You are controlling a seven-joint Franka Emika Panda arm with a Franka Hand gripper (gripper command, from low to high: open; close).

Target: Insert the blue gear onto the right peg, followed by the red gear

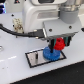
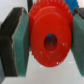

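Observation:
My gripper (image 1: 58, 44) is shut on the red gear (image 1: 58, 44) and holds it just above the blue gear (image 1: 50, 53). The blue gear lies flat on the black-framed white plate (image 1: 33, 58), toward the exterior view's right end of it. The right peg is hidden by the gears and the hand. A thinner pin (image 1: 37, 58) stands on the plate to the exterior view's left of the blue gear. In the wrist view the red gear (image 2: 50, 35) fills the middle, its centre hole showing, clamped between two teal finger pads (image 2: 19, 40).
The plate lies on a white table (image 1: 15, 70). The arm's white body and a black cable (image 1: 15, 32) hang over the scene behind the gripper. A dark edge shows at the exterior view's upper left.

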